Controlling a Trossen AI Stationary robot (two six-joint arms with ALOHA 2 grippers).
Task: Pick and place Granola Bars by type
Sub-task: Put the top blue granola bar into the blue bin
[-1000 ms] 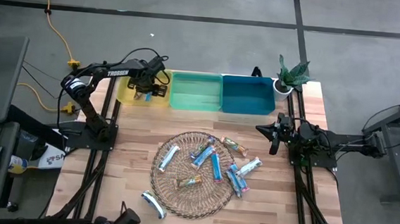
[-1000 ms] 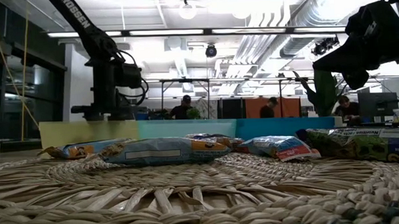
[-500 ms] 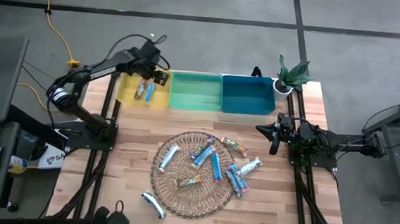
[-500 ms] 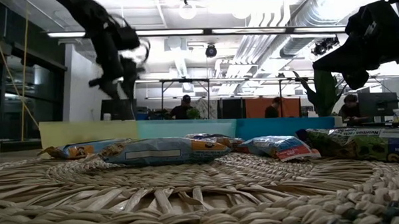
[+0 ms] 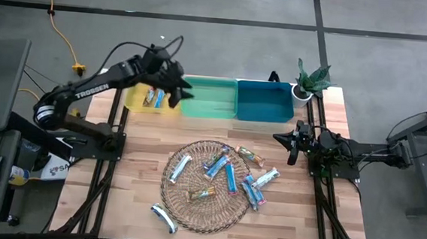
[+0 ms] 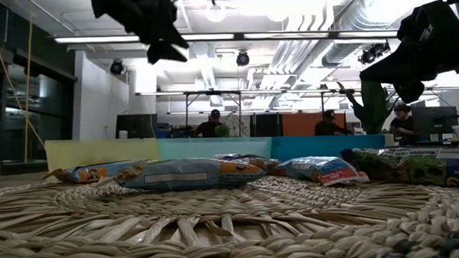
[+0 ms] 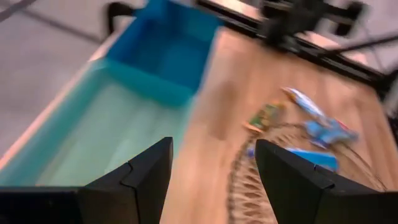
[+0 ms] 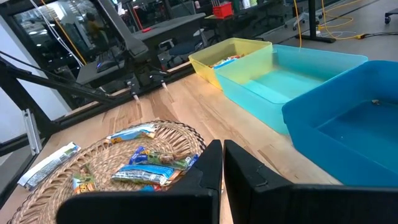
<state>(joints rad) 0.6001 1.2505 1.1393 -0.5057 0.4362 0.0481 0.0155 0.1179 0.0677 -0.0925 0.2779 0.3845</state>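
Two bars are lying in the yellow bin, long axes running roughly front to back. The green bin and blue bin are sitting bare. More bars are lying fanned on the round woven mat. The left gripper is hovering released and holding nothing over the green bin; the right gripper is waiting clenched beside the mat.
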